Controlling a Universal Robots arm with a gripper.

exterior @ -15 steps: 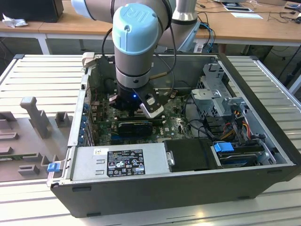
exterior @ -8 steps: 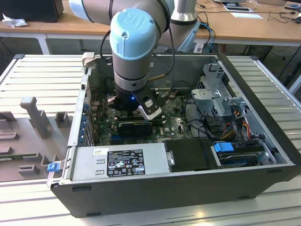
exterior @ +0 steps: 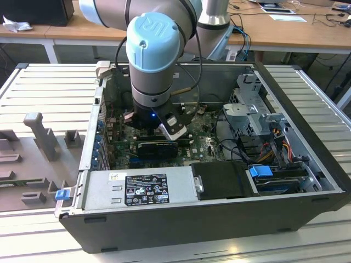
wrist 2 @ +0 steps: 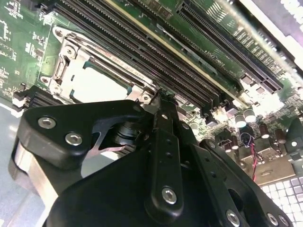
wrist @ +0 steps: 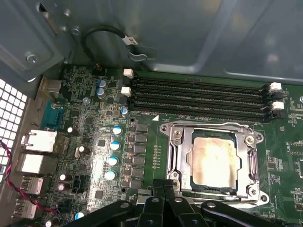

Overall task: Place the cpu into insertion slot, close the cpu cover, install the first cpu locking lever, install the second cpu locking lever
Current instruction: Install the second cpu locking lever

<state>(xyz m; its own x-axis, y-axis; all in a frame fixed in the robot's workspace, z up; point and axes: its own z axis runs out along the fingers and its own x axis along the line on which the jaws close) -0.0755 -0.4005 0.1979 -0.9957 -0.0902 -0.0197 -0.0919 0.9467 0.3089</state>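
Hovering low inside the open computer case (exterior: 307, 181), the gripper (wrist: 163, 187) hangs just off one edge of the insertion slot (wrist: 171, 156), its black fingers (wrist 2: 163, 118) drawn together with nothing between them. In both wrist views the fingertips sit close to the socket's rim; whether they touch it cannot be told. The cpu (wrist: 213, 161) lies flat in the slot just beyond the fingertips, its pale metal top showing through the window of the cpu cover (wrist: 248, 158), which is down over it. The long black RAM slots (wrist: 199, 97) run along the far side of the socket from the gripper, on the green motherboard (wrist: 94, 142). In the exterior view the arm's wrist (exterior: 153, 66) stands over the board, the case resting on a ribbed metal tabletop (exterior: 49, 87).
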